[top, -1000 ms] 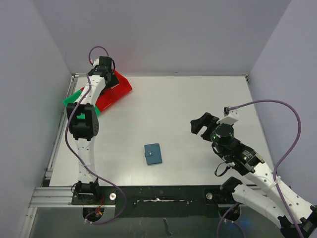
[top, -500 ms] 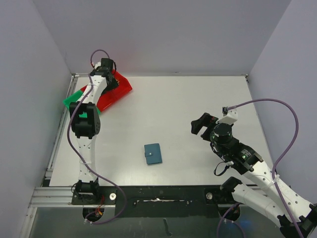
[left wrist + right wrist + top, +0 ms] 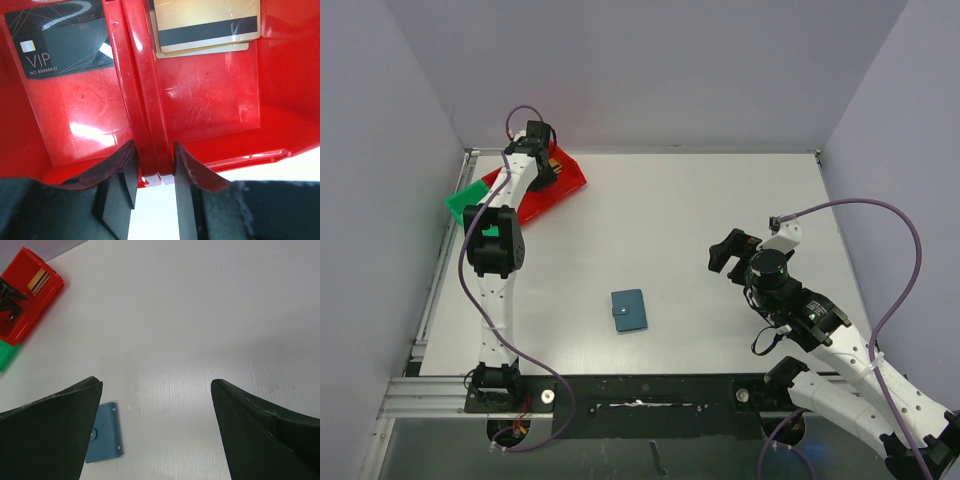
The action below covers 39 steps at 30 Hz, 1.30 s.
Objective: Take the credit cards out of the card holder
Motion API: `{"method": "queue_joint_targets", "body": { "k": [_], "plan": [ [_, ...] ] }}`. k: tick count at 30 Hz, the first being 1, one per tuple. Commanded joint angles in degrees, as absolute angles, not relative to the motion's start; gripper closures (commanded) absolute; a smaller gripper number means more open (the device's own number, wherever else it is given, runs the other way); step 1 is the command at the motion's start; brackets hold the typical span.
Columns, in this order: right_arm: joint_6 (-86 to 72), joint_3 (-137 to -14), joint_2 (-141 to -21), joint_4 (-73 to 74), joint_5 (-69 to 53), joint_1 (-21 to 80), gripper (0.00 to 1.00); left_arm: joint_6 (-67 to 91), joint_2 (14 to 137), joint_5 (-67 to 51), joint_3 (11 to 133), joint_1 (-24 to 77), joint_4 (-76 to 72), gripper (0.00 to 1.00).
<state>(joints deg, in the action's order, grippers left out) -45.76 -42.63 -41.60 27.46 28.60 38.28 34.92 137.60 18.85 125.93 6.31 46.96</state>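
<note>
The bin [image 3: 210,100] is pinched at its divider [image 3: 145,100] by the left fingers [image 3: 116,195]; right fingers [image 3: 45,430] are spread; slow dragging is advised, lest cards [image 3: 205,22] be spilled.

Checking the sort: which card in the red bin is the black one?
The VIP card, alone left of the red divider in the left wrist view. The gold cards, stacked right of it, show a dark magnetic stripe.
</note>
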Motion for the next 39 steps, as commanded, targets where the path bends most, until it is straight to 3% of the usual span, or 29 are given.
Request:
{"method": "queue_joint_targets", "body": {
  "k": [1,6,27,39],
  "plan": [
    [-45.0,-44.6,-40.8,26.6,31.5,38.1,0.05,35.3,134.1,18.0,125.0,7.3,46.0,0.77],
    [-45.0,-44.1,-40.8,26.7,32.0,38.1,0.05,36.6,131.6,17.8,120.8,10.0,45.1,0.81],
    [-48.6,-43.2,-40.2,31.2,38.8,38.0,0.04,42.3,120.4,18.8,101.8,27.7,37.3,0.81],
    [-51.0,-42.4,-36.2,35.8,44.9,37.1,0.03,44.5,119.6,20.6,99.5,40.6,35.7,0.81]
  ]
}}
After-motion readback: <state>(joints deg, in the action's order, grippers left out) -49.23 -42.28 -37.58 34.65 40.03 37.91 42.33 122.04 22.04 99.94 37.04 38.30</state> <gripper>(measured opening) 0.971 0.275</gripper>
